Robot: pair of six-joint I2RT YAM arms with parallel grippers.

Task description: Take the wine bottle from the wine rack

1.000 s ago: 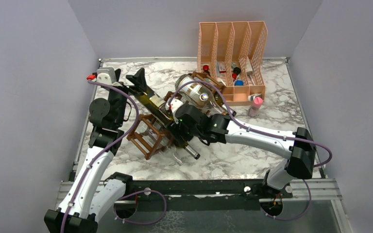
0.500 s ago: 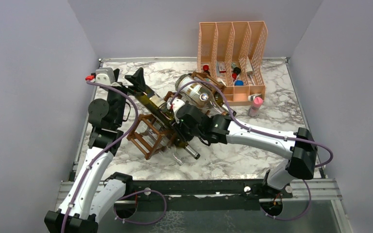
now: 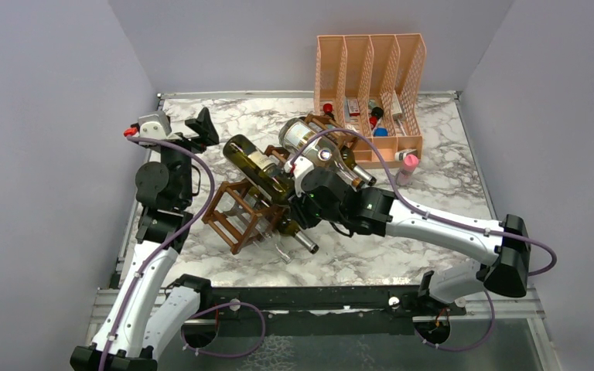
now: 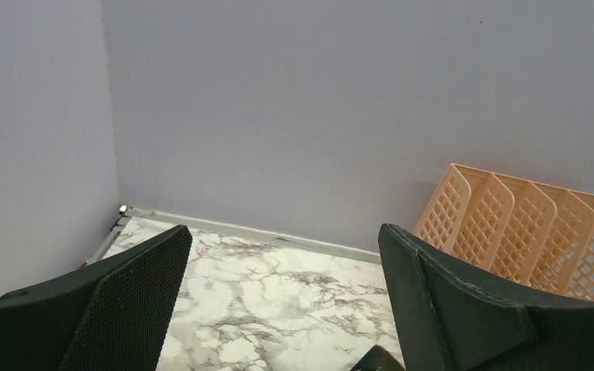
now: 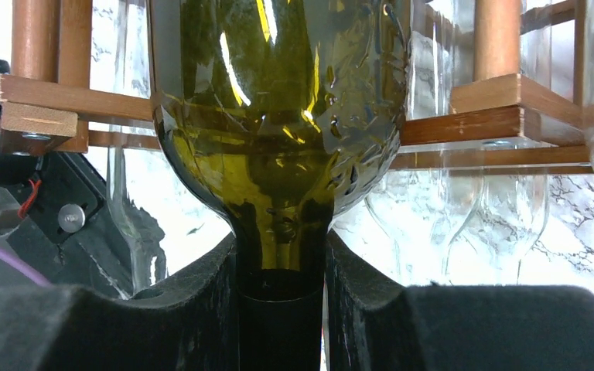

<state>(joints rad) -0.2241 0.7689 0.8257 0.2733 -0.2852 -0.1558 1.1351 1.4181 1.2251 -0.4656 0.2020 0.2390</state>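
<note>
The dark green wine bottle (image 3: pixel 254 163) lies slanted in the brown wooden wine rack (image 3: pixel 235 219), base to the back left, neck pointing toward the front right. My right gripper (image 3: pixel 292 222) is shut on the bottle's neck; in the right wrist view the neck (image 5: pixel 282 267) sits between both pads, with the bottle's shoulder (image 5: pixel 278 116) and rack sticks (image 5: pixel 73 99) above. My left gripper (image 3: pixel 202 127) is open and empty, just left of the bottle's base and apart from it. In the left wrist view its fingers (image 4: pixel 128 297) frame bare table.
A second, clear bottle (image 3: pixel 303 139) lies in the rack behind the green one. A peach mesh organiser (image 3: pixel 371 73) with small items stands at the back right, also in the left wrist view (image 4: pixel 526 224). A pink-capped bottle (image 3: pixel 407 166) stands beside it. Clear glasses (image 5: pixel 464 216) hang under the rack.
My left gripper has drawn back slightly to the left. My right gripper has closed on the neck.
</note>
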